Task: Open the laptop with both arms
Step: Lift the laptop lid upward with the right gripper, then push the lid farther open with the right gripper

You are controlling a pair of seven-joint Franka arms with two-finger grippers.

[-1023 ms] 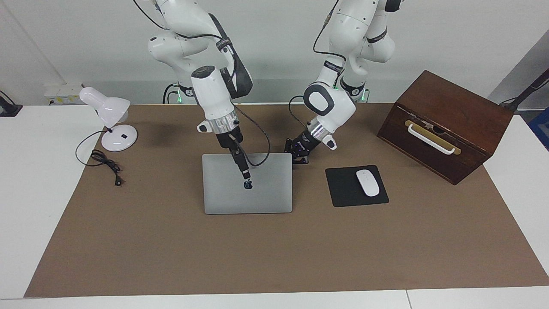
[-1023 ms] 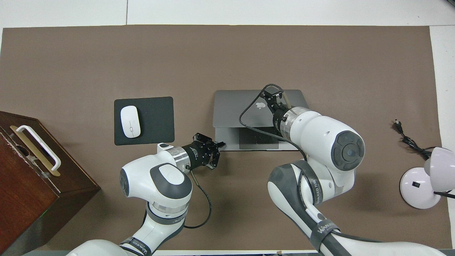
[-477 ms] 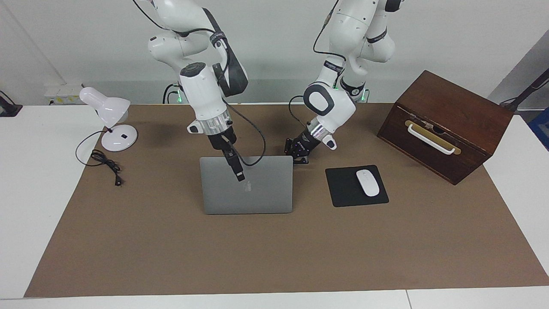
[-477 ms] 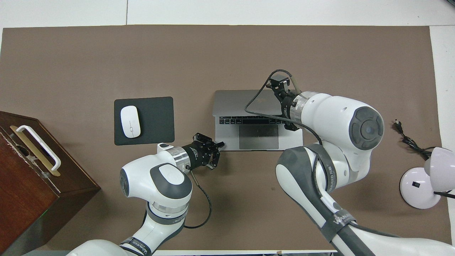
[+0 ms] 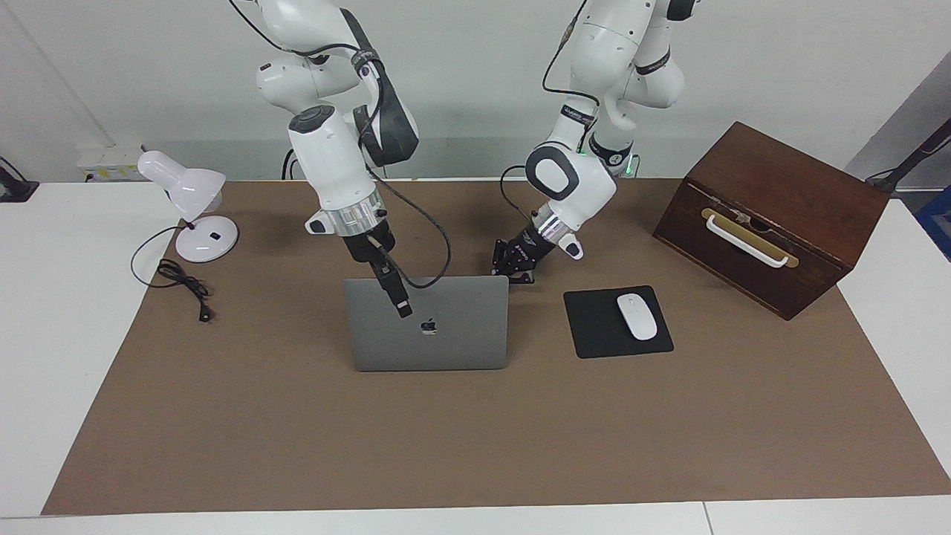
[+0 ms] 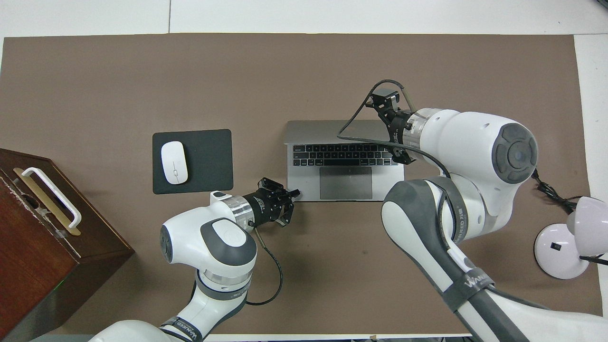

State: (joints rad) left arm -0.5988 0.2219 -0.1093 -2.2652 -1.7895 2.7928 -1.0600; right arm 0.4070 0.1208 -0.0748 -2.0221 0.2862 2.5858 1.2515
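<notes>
The silver-grey laptop (image 5: 446, 342) stands open in the middle of the brown mat, its lid raised steeply. The apple logo faces away from the robots, and the keyboard deck (image 6: 344, 176) faces them. My right gripper (image 5: 403, 308) reaches over the lid's top edge and lies against the lid's outer face, beside the logo. In the overhead view it (image 6: 384, 100) shows just past the lid. My left gripper (image 5: 516, 276) is low at the deck's corner nearest the robots, toward the left arm's end, and its tip (image 6: 294, 194) touches that corner.
A black mouse pad (image 5: 594, 327) with a white mouse (image 5: 637, 317) lies beside the laptop toward the left arm's end. A brown wooden box (image 5: 773, 215) with a white handle stands past it. A white desk lamp (image 5: 193, 193) and its cord (image 5: 182, 282) are at the right arm's end.
The lid has swung up from about half raised to steeply raised, uncovering the keyboard. My right gripper rose with it and moved toward the right arm's end. My left gripper has stayed at the deck's corner.
</notes>
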